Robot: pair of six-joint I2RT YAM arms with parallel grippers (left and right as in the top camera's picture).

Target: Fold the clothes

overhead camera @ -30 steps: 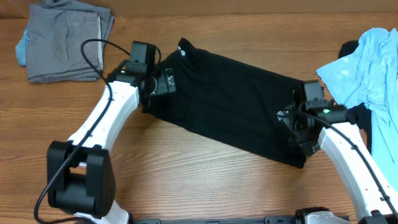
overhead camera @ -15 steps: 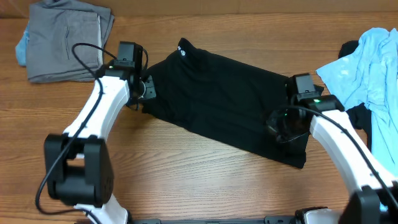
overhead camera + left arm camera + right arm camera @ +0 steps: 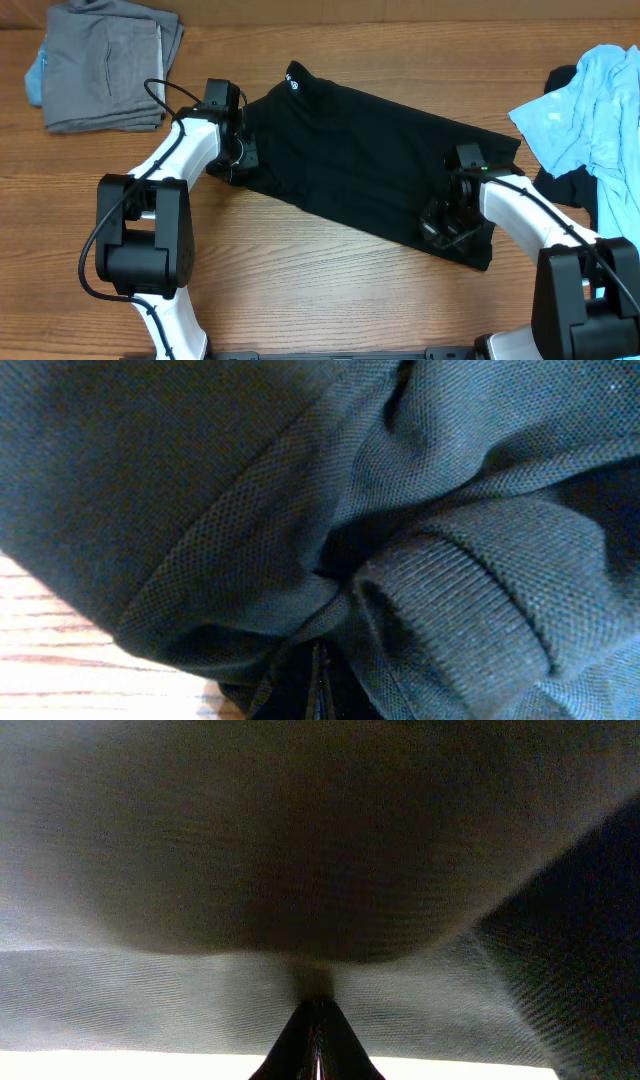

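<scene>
Where left hand (image 3: 242, 156) and right hand (image 3: 441, 224) clamp its ends, black shirt (image 3: 360, 165) (fine knit weave), puckered, slanted oblong.

Wooden table (image 3: 300, 275), viewed from above. A black shirt (image 3: 370, 160) lies spread across the centre, slanting from upper left to lower right, with a white logo (image 3: 293, 84) at its upper-left edge. Folded grey garments (image 3: 105, 65) sit at upper left, over a pale blue scrap (image 3: 35, 75). At the right edge a light blue heap (image 3: 590, 110) lies over a dark garment (image 3: 562, 186).
</scene>
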